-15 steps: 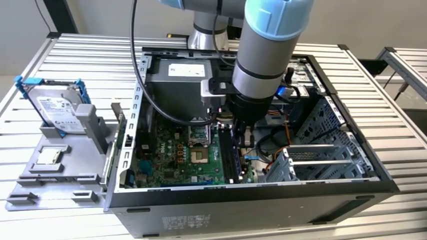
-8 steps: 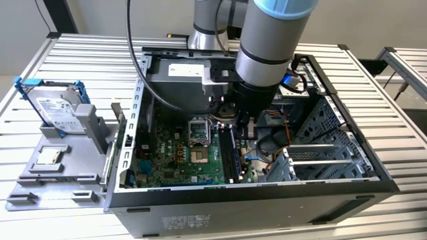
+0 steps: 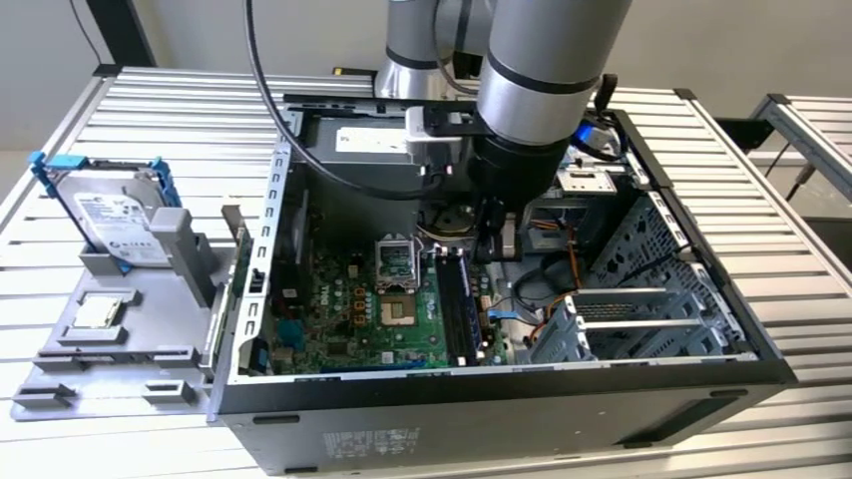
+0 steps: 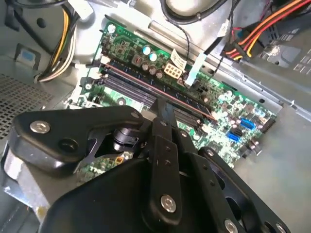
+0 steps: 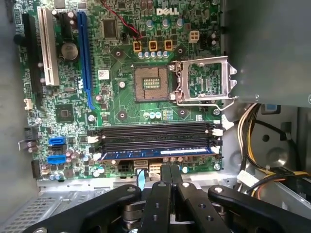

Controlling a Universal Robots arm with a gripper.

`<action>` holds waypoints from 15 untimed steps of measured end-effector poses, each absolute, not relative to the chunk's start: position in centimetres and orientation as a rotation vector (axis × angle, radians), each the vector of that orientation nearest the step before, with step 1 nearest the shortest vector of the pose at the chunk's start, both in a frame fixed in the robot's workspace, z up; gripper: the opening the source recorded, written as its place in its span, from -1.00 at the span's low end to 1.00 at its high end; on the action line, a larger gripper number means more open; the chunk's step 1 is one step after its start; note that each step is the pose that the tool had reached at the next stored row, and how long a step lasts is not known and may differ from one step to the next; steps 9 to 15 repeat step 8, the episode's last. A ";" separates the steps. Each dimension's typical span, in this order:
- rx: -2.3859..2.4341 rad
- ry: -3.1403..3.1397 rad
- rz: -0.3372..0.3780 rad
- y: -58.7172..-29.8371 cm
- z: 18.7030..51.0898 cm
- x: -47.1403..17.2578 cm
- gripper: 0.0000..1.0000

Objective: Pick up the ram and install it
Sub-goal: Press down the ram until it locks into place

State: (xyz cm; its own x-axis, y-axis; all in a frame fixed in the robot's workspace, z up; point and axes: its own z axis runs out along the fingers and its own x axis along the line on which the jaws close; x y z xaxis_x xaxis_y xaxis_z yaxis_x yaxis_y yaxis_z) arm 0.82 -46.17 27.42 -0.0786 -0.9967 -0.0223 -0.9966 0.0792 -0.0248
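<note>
The gripper [image 5: 169, 177] hangs inside the open computer case [image 3: 692, 289], directly above the bank of black memory slots [image 5: 155, 135]. In both wrist views its two fingers [image 4: 164, 116] are pressed together with nothing between them, so it is closed and empty.

The ram [image 5: 158, 152] sits in the slot of the bank nearest the gripper, a bluish stick running the slot's full length; in the second wrist view the fingertips come down onto or just above its top edge [image 4: 146, 85] (contact itself cannot be confirmed).

Seating is not verified. The white latches [image 5: 217, 131] at the slot ends show, but whether they have snapped onto the stick cannot be told.

Risks, as judged:
- Pressing at one point may leave an end of the stick high and unlatched.
- Off-centre force may tilt the stick and strain the slot or the motherboard [image 5: 121, 73].
- The open processor socket [image 5: 152, 83] lies beside the slots; a sideways slip could reach it.
- Loose cables [image 5: 257, 145] lie just beside the gripper and may snag.
</note>
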 end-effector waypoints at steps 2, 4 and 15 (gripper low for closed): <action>-2.109 2.283 -0.005 -46.2 27.4 0.8 -1.00; -2.109 2.283 -0.005 -46.2 27.4 0.8 -1.00; -2.109 2.283 -0.005 -46.2 27.4 0.8 -1.00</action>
